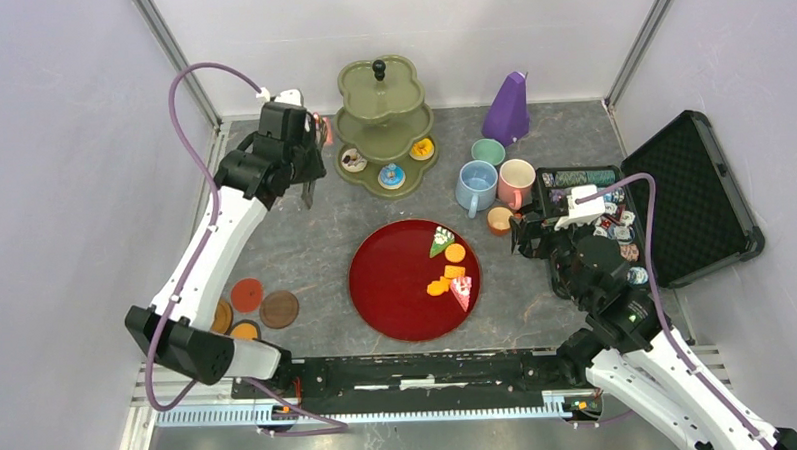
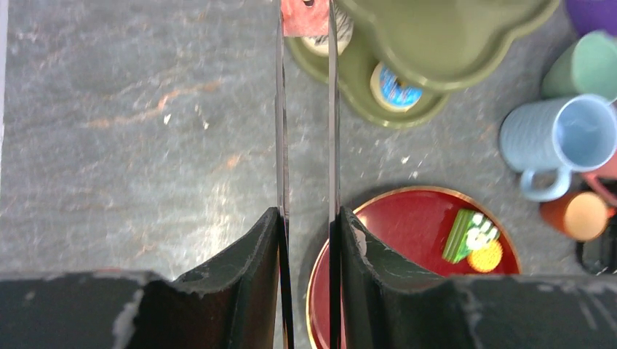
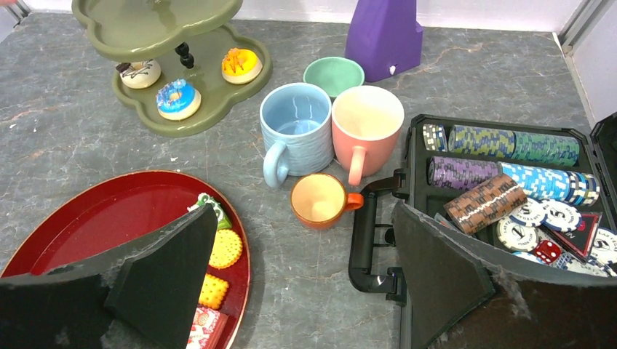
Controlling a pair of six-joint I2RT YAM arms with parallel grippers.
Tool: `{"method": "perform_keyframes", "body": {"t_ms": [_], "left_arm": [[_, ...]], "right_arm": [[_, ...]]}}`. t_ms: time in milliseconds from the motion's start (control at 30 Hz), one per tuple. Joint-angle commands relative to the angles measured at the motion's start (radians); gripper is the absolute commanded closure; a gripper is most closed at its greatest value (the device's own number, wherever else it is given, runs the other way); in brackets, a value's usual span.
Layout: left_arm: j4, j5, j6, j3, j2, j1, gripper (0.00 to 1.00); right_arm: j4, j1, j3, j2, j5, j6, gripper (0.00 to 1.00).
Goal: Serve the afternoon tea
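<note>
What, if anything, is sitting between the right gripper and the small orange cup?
The black case handle does. The open right gripper faces the orange cup. The case handle lies close beside the cup, and the blue mug and pink mug stand just behind it.

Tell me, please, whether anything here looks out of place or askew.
Yes: in the open black case, one brown chip stack lies tilted across loose chips, while the other stacks sit in neat rows. Nothing else stands out.
</note>
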Motion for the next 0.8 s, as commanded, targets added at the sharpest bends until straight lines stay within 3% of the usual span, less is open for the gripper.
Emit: {"method": "perform_keyframes", "body": {"t_ms": [0,267,567,767], "left_arm": [[0.135,0.049,0.022,0.109,0.081,0.025,0.62],[0.147,0.078,0.020,0.230,0.234,0.051,0.63],[0.184,0.205,-0.015,0.252,0.316,0.055,0.62],[0.185,0.198,-0.009,0.279,0.364,0.054,0.60]], "right_arm": [[0.020,0.002,0.016,-0.021,-0.003,0.009,0.02],[0.001,0.003,0.021,-0.041,0.012,0.016,0.02],[-0.008,0.003,0.020,-0.047,0.024,0.022,0.02],[-0.007,0.003,0.025,-0.045,0.026,0.014,0.02]]}}
